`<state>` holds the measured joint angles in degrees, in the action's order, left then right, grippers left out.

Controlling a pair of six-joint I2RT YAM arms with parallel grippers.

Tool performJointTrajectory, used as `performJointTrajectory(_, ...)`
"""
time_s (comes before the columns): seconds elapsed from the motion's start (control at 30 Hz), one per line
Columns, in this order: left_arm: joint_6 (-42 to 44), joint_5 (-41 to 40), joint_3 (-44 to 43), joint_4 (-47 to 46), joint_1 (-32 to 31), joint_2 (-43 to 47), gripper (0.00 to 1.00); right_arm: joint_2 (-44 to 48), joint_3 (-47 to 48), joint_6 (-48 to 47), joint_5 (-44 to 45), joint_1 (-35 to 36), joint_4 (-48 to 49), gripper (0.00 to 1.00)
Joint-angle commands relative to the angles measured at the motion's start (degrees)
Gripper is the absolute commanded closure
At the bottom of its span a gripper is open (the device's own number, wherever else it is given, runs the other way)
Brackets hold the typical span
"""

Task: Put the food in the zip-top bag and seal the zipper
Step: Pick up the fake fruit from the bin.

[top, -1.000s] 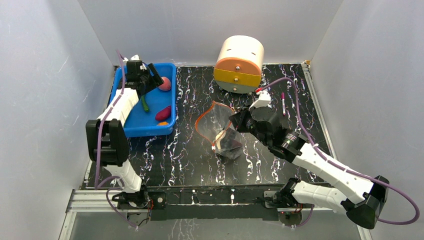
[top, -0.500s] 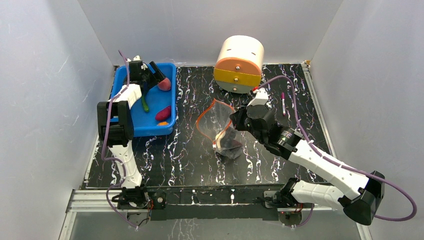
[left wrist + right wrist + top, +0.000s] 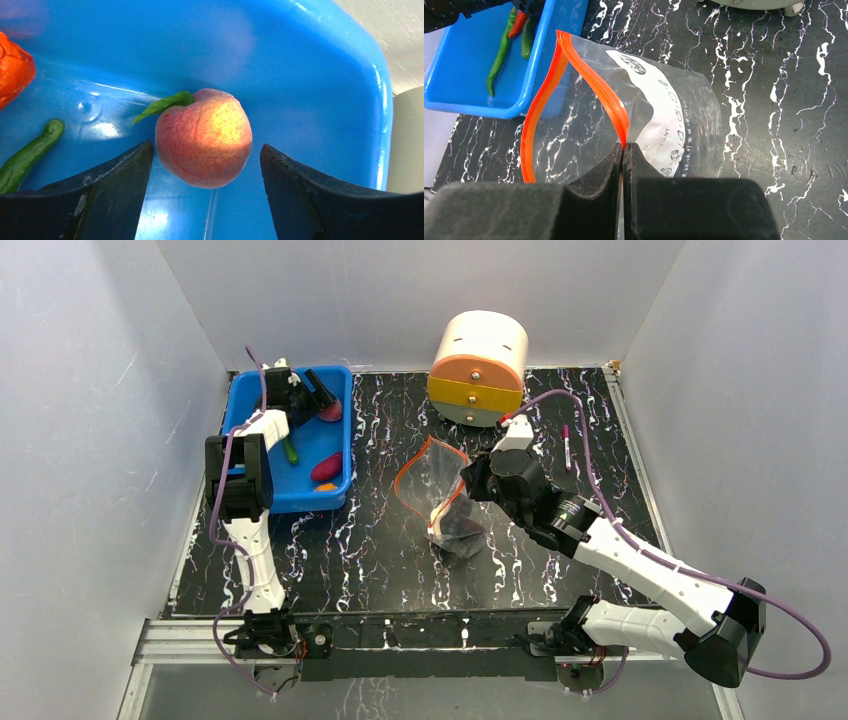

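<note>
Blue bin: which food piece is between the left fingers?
The pink-red peach with the green leaf sits between the open left fingers; the green pepper lies off to one side, outside them.

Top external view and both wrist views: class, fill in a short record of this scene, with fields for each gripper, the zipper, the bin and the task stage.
left gripper: open, one finger on either side of the pink-red round fruit, not closed on it
right gripper: shut on the zipper of the zip-top bag
zipper: unsealed, its two sides apart
blue bin: holds the fruit, long green pepper and red chili
task stage: fruit not yet lifted
</note>
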<state>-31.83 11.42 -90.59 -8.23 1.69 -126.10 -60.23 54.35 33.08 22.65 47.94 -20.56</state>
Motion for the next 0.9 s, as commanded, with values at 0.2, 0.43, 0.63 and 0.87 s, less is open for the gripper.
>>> performJointTrajectory(0.2,0.3,0.4,-3.7,1.8,0.0,-0.3,0.47,2.2,2.5,-1.1,1.9,-0.1,3.0,1.00)
performJointTrajectory(0.43,3.3,-2.4,-4.1,7.2,-0.3,3.0,0.65,4.6,1.4,-0.5,1.6,-0.1,3.2,1.00)
performJointTrajectory(0.63,3.8,-4.4,-0.6,10.3,-0.3,9.1,0.70,6.5,0.3,0.3,1.0,-0.1,2.9,1.00)
performJointTrajectory(0.87,3.4,-5.5,5.9,14.8,-0.5,17.7,0.75,7.7,-0.5,1.9,-0.5,-0.1,1.1,1.00)
